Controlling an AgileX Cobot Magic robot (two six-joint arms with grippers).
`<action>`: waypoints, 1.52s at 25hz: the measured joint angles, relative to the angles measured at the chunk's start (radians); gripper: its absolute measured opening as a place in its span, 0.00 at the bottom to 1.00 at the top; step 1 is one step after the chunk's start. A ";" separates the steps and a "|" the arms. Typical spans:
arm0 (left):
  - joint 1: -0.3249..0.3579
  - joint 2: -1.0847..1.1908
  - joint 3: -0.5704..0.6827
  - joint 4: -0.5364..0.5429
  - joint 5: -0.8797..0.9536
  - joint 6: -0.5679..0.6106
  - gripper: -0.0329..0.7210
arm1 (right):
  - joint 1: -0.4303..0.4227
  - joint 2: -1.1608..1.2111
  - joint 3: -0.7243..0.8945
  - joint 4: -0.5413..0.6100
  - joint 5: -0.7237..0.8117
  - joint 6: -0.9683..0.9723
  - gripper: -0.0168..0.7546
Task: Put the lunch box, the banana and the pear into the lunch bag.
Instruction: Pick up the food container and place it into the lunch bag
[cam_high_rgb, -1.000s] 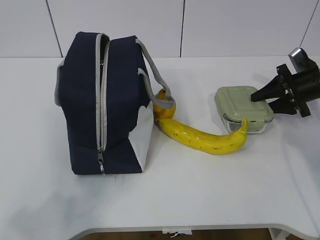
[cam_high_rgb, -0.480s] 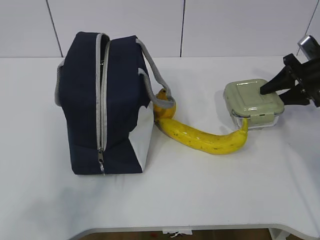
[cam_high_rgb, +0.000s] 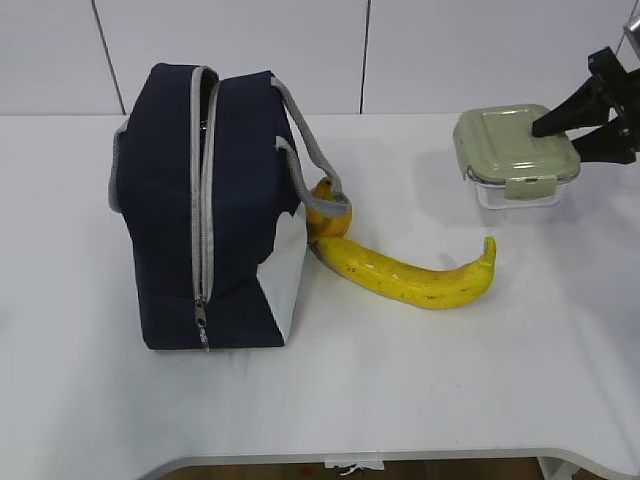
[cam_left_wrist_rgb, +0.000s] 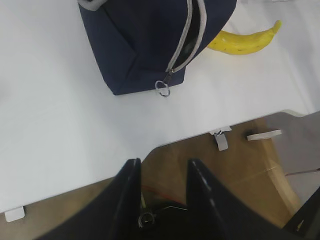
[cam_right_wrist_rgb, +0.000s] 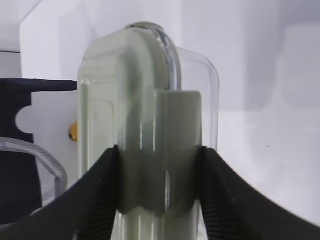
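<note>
Nearest my view, the left gripper (cam_left_wrist_rgb: 161, 175) hangs out past the desk (cam_high_rgb: 400, 400) edge, jaws parted with nothing between them, though that arm is moving. Next comes the lunch bag (cam_high_rgb: 205, 205), standing with its zipper partly undone and, as far as I can see, nothing loaded. The banana (cam_high_rgb: 410, 275) lies on the desk to its right, one end touching the pear (cam_high_rgb: 328, 213), which sits tucked against the bag under the handle. Farthest off, the right gripper (cam_high_rgb: 590, 125) has its jaws clamped on the lunch box (cam_high_rgb: 515, 155), which looks lifted clear of the desk. I judge nothing packed yet: all three items remain.
</note>
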 joint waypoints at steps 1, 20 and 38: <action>0.000 0.030 -0.013 -0.011 -0.007 0.000 0.36 | 0.000 -0.007 0.000 0.005 0.002 0.000 0.48; 0.000 0.451 -0.143 -0.152 -0.108 0.084 0.54 | 0.069 -0.123 0.001 0.122 0.017 0.024 0.48; -0.005 0.996 -0.575 -0.313 -0.075 0.168 0.60 | 0.320 -0.137 0.002 0.295 0.017 0.026 0.48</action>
